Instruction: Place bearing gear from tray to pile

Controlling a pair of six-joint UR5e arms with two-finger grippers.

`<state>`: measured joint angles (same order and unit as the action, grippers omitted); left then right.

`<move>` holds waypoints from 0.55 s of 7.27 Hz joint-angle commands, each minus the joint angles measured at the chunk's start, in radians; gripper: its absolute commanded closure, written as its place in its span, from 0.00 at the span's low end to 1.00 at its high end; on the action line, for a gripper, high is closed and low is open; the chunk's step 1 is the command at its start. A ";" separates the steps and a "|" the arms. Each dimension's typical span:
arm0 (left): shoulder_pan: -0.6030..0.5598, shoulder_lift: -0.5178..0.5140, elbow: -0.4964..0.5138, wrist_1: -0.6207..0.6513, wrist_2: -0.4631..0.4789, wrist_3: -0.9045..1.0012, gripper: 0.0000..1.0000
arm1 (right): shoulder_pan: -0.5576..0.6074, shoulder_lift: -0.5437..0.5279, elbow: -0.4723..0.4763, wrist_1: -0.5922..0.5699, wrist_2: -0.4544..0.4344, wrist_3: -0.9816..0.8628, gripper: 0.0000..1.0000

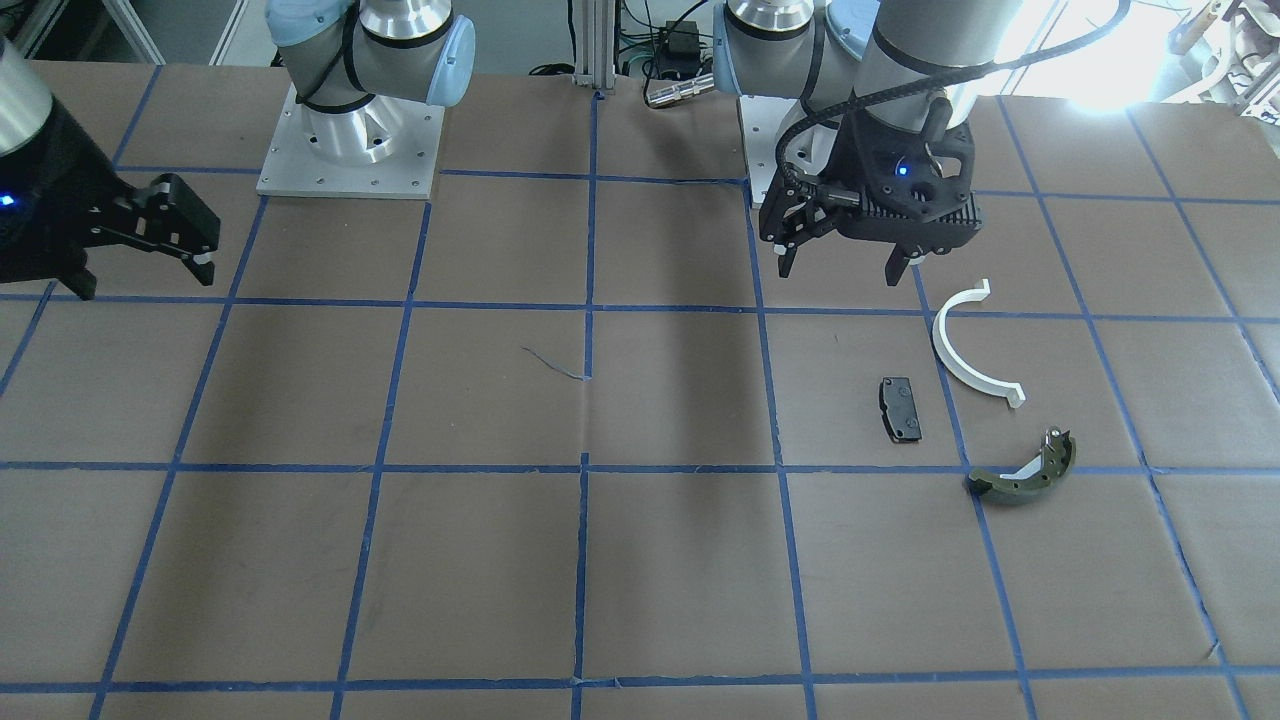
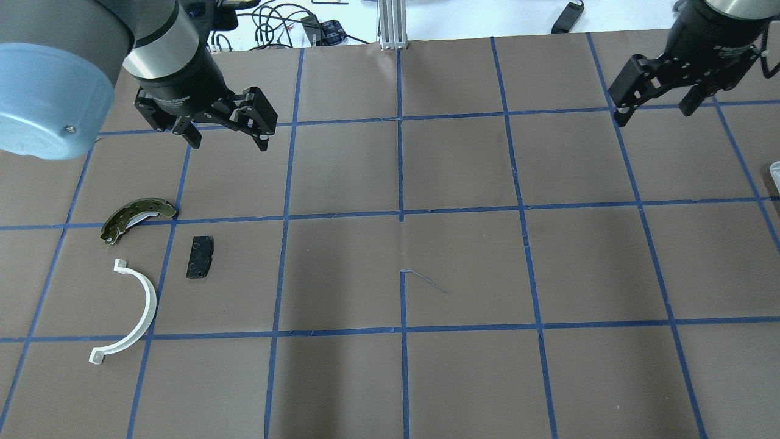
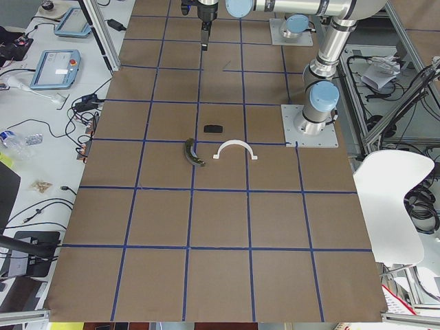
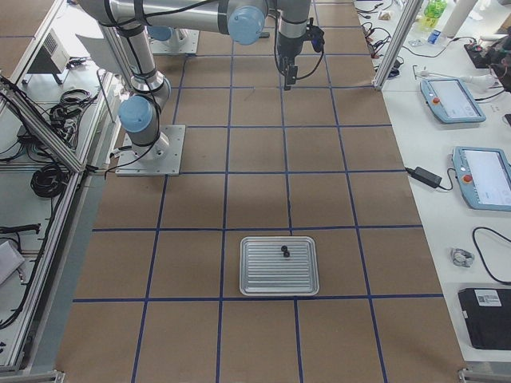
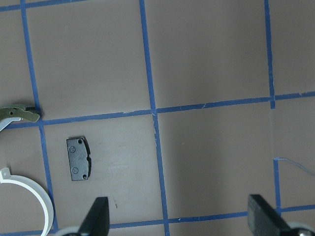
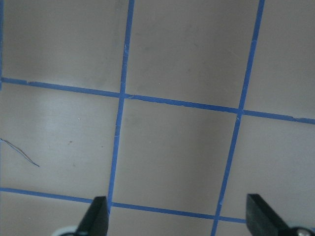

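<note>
The bearing gear [image 4: 284,252] is a small dark part lying on the ribbed metal tray [image 4: 263,279], seen only in the exterior right view. The pile lies on the robot's left: a white half-ring [image 2: 144,310], a black pad [image 2: 200,256] and an olive brake shoe [image 2: 135,215]. They also show as the half-ring [image 1: 958,362], pad [image 1: 900,408] and shoe [image 1: 1025,472]. My left gripper [image 2: 230,144] [image 1: 838,272] hangs open and empty above the table, beyond the pile. My right gripper [image 2: 652,116] [image 1: 145,280] is open and empty at the far right.
The table is brown paper with a blue tape grid. The left wrist view shows the pad [image 5: 79,159], the half-ring [image 5: 39,192] and the shoe's tip [image 5: 19,114]. A pale edge [image 2: 775,172] shows at the overhead view's right border. Both arm bases stand at the robot's side.
</note>
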<state>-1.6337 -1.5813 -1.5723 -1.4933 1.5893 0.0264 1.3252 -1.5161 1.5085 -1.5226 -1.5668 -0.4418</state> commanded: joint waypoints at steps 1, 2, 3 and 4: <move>-0.002 0.000 0.000 0.001 0.000 0.003 0.00 | -0.195 0.028 0.018 -0.001 0.001 -0.377 0.00; 0.000 0.000 0.000 0.001 0.000 0.003 0.00 | -0.278 0.043 0.036 -0.007 0.004 -0.543 0.00; -0.002 0.001 0.000 0.001 0.000 0.003 0.00 | -0.337 0.075 0.047 -0.072 0.004 -0.669 0.00; -0.002 0.000 0.000 0.001 0.000 0.003 0.00 | -0.392 0.144 0.056 -0.182 -0.018 -0.830 0.00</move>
<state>-1.6346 -1.5811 -1.5724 -1.4926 1.5893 0.0290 1.0081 -1.4371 1.5514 -1.5999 -1.5687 -1.0820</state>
